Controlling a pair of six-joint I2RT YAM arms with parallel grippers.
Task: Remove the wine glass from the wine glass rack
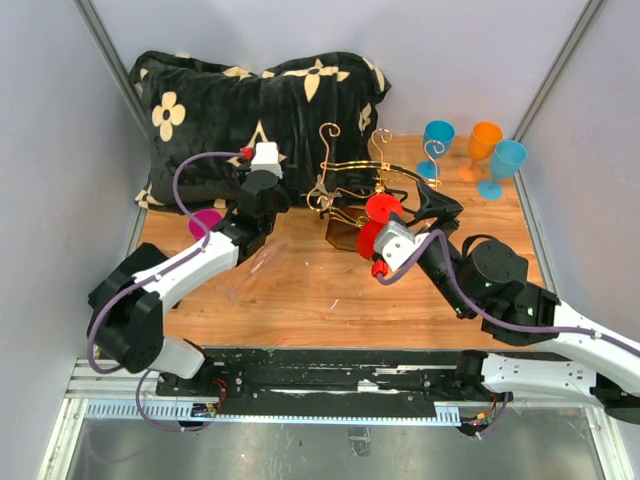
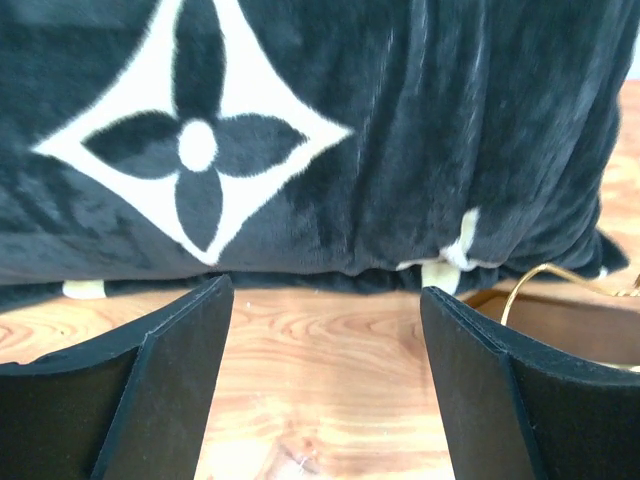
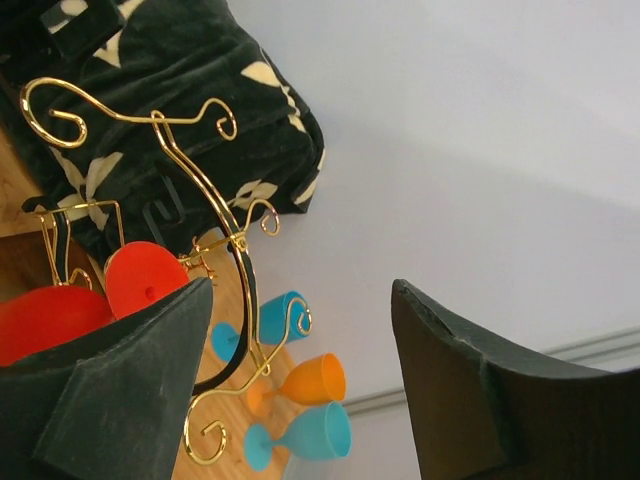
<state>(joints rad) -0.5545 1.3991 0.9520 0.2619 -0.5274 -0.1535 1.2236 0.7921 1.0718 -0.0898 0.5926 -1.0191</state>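
A wooden worktop (image 1: pixel 300 290) between grey walls carries a black flowered pillow (image 1: pixel 250 110) at the upper left and the gold wine glass rack (image 1: pixel 345 233) at the centre. A red wine glass (image 1: pixel 383 208) hangs on the rack's right side, just left of the right tool (image 3: pixel 300 290), whose 2 fingers are spread; whether one touches the glass cannot be told. The right arm reaches diagonally from the lower right. The left tool (image 2: pixel 325 290), also spread, faces the pillow, left of the rack, its arm bent in from the lower left
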